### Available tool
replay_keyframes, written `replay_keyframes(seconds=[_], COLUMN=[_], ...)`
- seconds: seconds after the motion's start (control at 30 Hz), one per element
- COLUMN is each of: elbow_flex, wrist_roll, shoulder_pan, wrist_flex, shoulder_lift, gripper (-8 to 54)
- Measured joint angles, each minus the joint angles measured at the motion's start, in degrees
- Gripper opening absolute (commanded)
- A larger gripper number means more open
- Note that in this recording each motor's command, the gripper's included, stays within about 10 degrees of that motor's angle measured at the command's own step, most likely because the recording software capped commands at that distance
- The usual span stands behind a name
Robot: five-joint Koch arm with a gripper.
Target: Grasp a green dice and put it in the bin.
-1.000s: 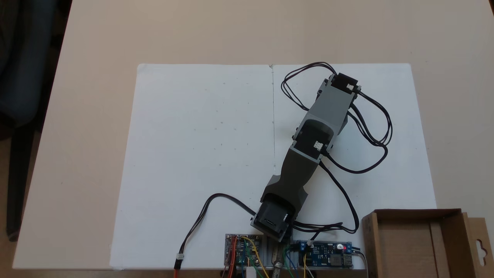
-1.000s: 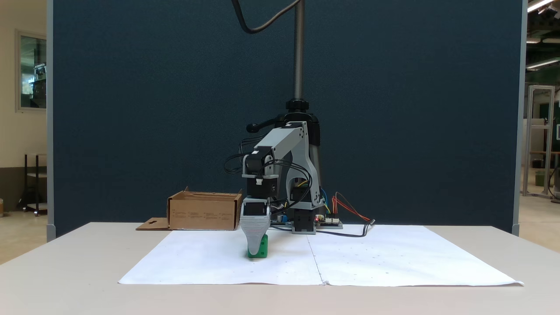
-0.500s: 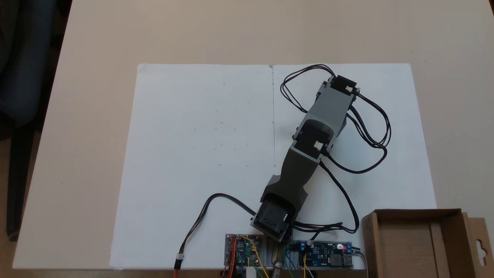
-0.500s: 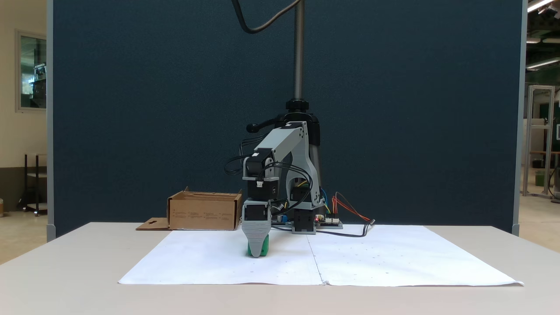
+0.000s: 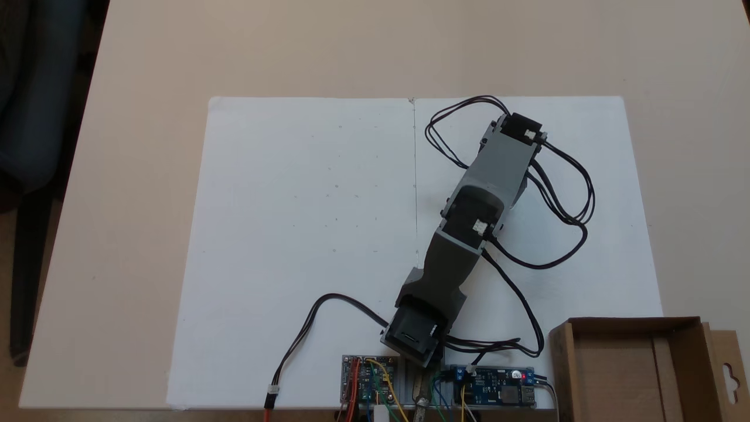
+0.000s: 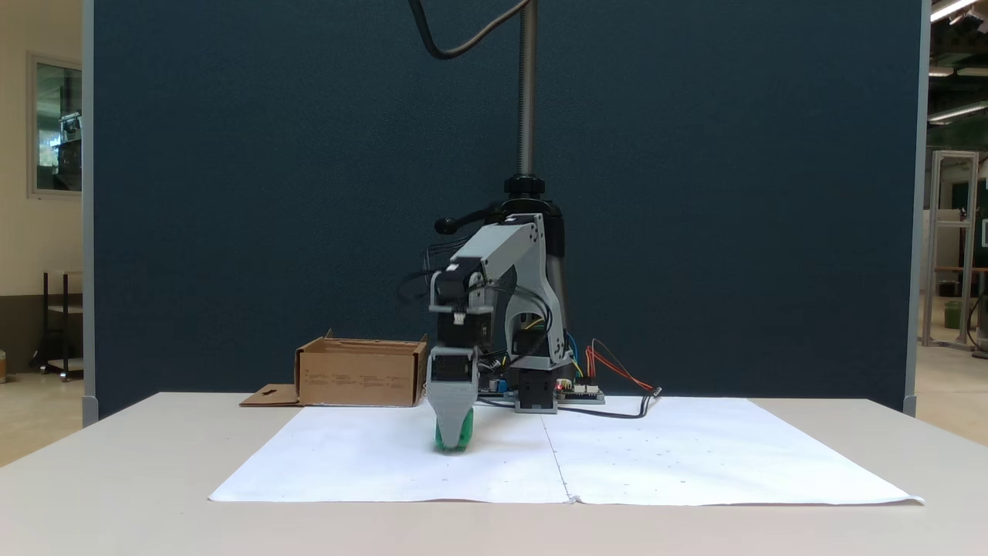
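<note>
**My claw low over the green dice on the paper**

In both fixed views my grey arm (image 5: 463,234) reaches out from its base, elbow raised and wrist bent straight down. My claw (image 6: 452,442) points at the white paper sheet (image 5: 304,234) on the beige desk (image 5: 146,70). The small bright green plastic dice (image 6: 464,438) sits at its tip, green showing on either side of the near jaw. One jaw hides the other, so I cannot tell whether I am gripping it. The shallow brown cardboard bin (image 5: 679,337) stands well apart beside my base, its visible floor bare.
</note>
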Motion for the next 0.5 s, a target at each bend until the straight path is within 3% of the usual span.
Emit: replay_keyframes(seconds=[0.1, 0.5], elbow_flex=[0.0, -27.3], wrist_roll=[0.4, 21.5], shoulder_pan=[-0.6, -6.6], wrist_flex=[1.2, 31.4], shoulder_lift=[2.1, 8.8], gripper=[11.7, 11.8])
